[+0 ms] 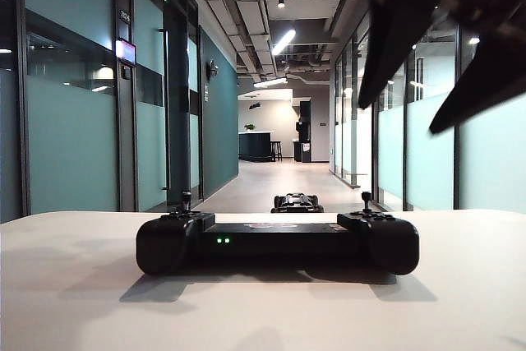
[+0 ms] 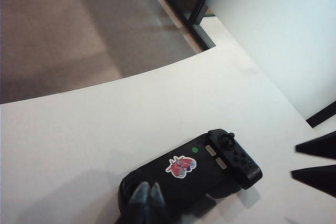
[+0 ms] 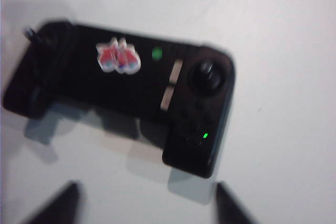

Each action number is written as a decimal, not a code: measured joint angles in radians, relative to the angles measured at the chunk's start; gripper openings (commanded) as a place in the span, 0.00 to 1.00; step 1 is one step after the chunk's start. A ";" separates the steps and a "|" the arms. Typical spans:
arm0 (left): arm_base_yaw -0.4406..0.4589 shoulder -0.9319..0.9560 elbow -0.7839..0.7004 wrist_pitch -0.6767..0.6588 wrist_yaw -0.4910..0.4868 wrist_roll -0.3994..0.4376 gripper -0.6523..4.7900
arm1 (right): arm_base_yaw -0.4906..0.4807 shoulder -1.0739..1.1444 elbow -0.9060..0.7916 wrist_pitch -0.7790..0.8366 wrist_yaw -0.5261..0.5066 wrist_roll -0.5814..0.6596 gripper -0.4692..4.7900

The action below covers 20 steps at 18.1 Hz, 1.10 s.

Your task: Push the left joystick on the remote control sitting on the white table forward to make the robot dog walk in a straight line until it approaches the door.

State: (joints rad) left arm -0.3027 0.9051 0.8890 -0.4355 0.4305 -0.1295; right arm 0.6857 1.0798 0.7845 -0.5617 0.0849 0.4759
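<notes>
Right now: both arms are hovering, nothing is being pushed yet.
Progress: robot dog [image 1: 297, 202] is sitting low on the corridor floor beyond the counter [image 1: 74, 285]; the whole walk is remaining, by my judgement.
Remote control [image 1: 278, 242]: lying flat mid-counter, black, green lights glowing, red sticker on top.
Left joystick [image 1: 186, 200]: standing upright at 9 o'clock of the controller.
Left gripper [image 2: 146, 199]: jaws looking pinched together above that end.
Right gripper [image 3: 147, 203]: jaws spreading wide, empty, at 3 o'clock.
</notes>
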 measured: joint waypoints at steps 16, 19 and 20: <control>0.000 0.000 0.000 0.000 0.034 0.000 0.11 | -0.072 0.371 0.130 -0.093 -0.063 0.014 0.94; 0.000 0.000 0.000 0.000 0.034 0.000 0.11 | -0.073 0.420 0.132 -0.081 -0.062 -0.006 0.94; 0.000 0.000 0.000 0.000 0.035 0.000 0.11 | -0.073 0.436 0.132 -0.068 -0.062 -0.006 0.94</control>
State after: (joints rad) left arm -0.3031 0.9054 0.8890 -0.4351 0.4652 -0.1299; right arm 0.6125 1.5162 0.9165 -0.6296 0.0227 0.4698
